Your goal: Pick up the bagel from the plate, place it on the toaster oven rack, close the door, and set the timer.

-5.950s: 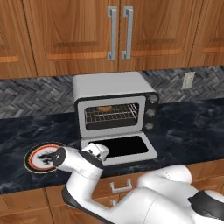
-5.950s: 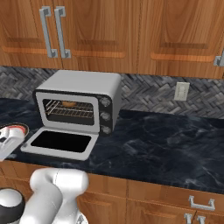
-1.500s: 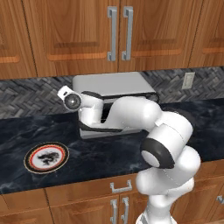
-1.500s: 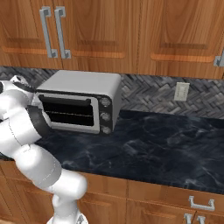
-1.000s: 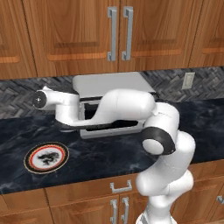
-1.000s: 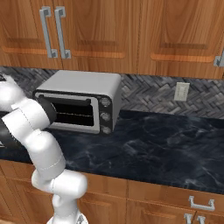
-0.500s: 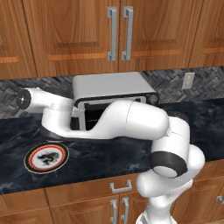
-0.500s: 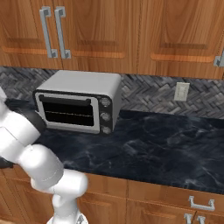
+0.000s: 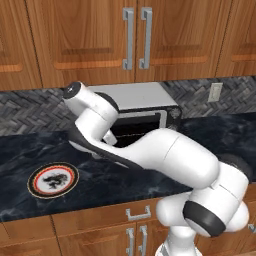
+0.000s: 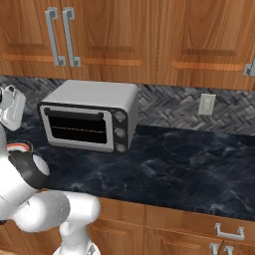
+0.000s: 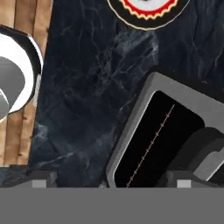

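Observation:
The silver toaster oven (image 10: pixel 94 94) stands on the dark counter with its door (image 10: pixel 78 127) shut. A thin line of the rack (image 10: pixel 79 128) shows through the dark glass. The bagel is hidden. The plate (image 9: pixel 52 180) lies bare on the counter left of the oven, and its red and orange rim (image 11: pixel 148 15) shows at the top of the hand view. My gripper (image 11: pixel 109 179) hangs open and holds nothing, above the counter to the left of the door (image 11: pixel 162 140). My white arm (image 9: pixel 150 150) curves across the oven's front in the left base view.
Three round knobs (image 10: pixel 119 132) run down the right of the oven's front. Wooden cabinets (image 9: pixel 135 40) hang close above the oven. A wall outlet (image 10: pixel 206 104) sits on the tiled backsplash to the right. The wooden cabinet front below the counter shows in the hand view.
The hand swung out left, then came back right and higher, close to the oven's left side, and the arm folded in front of the oven. The door went from open to shut and the jaws stayed open.

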Controlling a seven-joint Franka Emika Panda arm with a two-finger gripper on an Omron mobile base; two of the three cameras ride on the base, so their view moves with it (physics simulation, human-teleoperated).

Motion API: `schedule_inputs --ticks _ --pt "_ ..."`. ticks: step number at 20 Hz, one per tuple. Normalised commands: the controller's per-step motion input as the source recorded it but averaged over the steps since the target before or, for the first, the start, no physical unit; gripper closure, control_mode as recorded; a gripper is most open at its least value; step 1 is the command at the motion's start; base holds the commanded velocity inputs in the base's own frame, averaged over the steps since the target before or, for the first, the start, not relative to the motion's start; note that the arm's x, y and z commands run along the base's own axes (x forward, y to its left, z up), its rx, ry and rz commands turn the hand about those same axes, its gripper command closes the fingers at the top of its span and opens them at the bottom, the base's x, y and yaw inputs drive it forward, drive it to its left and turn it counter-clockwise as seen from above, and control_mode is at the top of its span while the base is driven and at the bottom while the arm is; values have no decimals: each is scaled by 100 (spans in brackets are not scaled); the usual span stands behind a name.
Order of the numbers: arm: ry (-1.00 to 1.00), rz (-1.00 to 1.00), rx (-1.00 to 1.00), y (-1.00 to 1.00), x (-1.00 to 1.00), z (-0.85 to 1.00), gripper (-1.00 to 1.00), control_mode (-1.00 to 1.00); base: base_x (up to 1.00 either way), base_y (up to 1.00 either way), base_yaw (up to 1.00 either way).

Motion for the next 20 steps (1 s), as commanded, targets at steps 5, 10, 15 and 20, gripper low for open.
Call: schedule_inputs --ticks 5,10,15,20 --pt "0 -49 51 -100 -11 -36 -100 -100 0 0 0" --pt "-3 -53 33 -88 0 -42 -100 -100 0 0 0" --pt "-15 -47 4 -53 0 -36 -100 -100 0 0 0" --pt "-16 -45 0 -42 5 -28 -100 -100 0 0 0"
